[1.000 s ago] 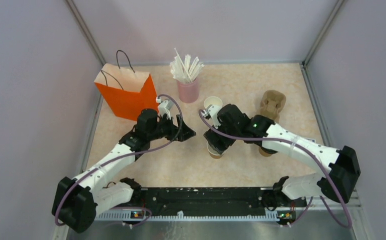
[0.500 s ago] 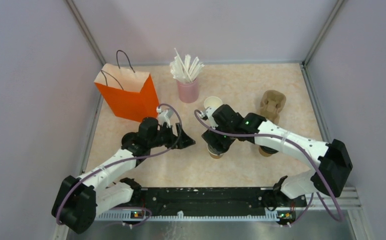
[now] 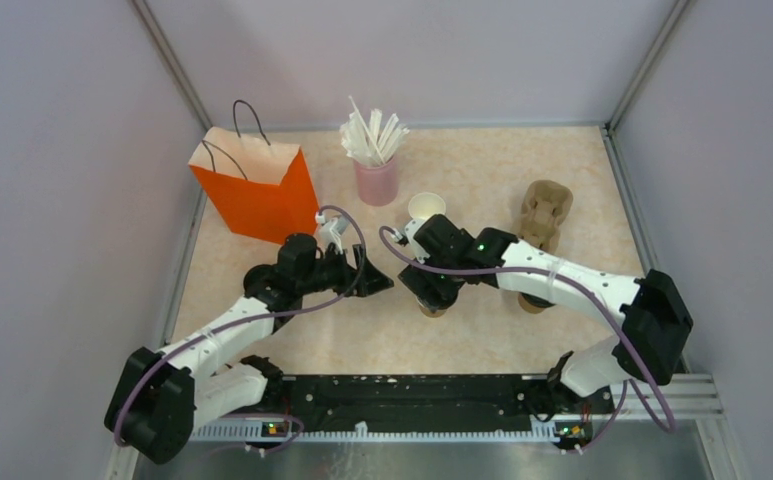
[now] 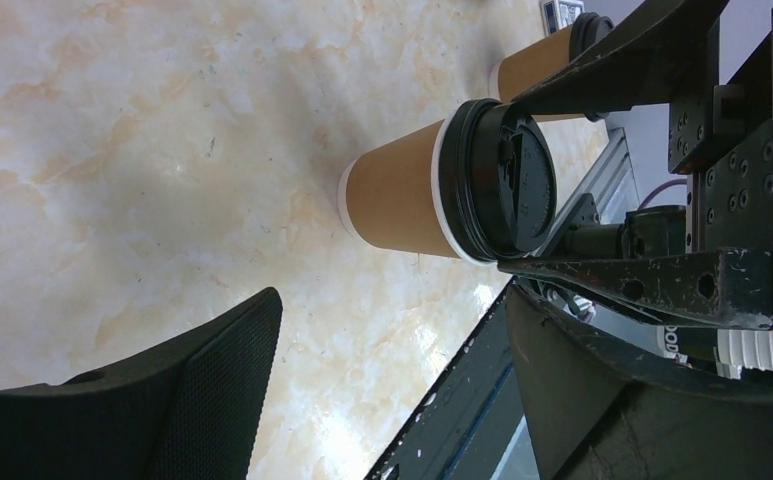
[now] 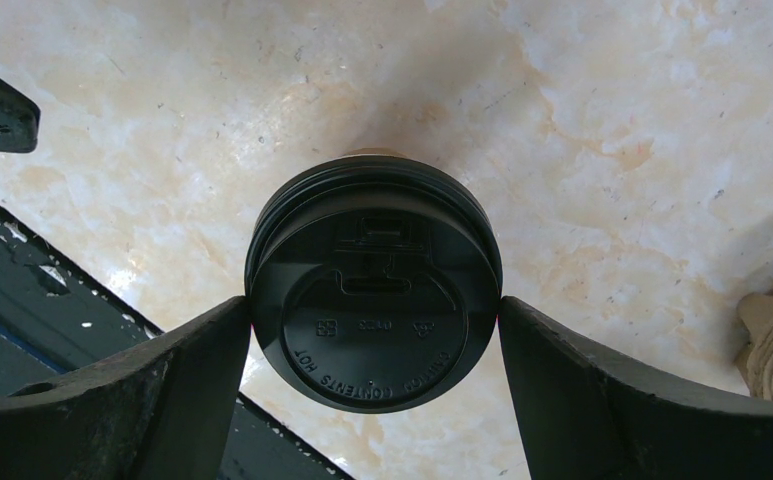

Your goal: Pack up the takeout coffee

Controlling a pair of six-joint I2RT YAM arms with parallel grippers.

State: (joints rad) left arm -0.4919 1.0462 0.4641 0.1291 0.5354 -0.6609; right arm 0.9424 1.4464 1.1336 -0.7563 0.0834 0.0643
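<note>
A brown takeout coffee cup (image 4: 397, 200) with a black lid (image 5: 374, 297) stands mid-table. My right gripper (image 5: 377, 390) hangs directly over it, open, one finger on each side of the lid's rim and very close to it. From above, only the cup's base (image 3: 430, 306) shows under that wrist. My left gripper (image 4: 392, 400) is open and empty, hanging just left of this cup (image 3: 382, 282). A second lidded cup (image 4: 537, 65) stands to the right, half hidden under the right forearm (image 3: 534, 300). An open, lidless cup (image 3: 426, 207) sits further back.
An orange paper bag (image 3: 254, 190) stands upright at the back left. A pink cup of white straws (image 3: 376, 180) is behind the middle. A tan pulp carrier (image 3: 545, 210) lies at the back right. The black rail (image 3: 412, 395) runs along the near edge.
My right arm has swung a little left, its wrist settling over the lidded cup. The left gripper has drifted slightly nearer. The cups have not moved.
</note>
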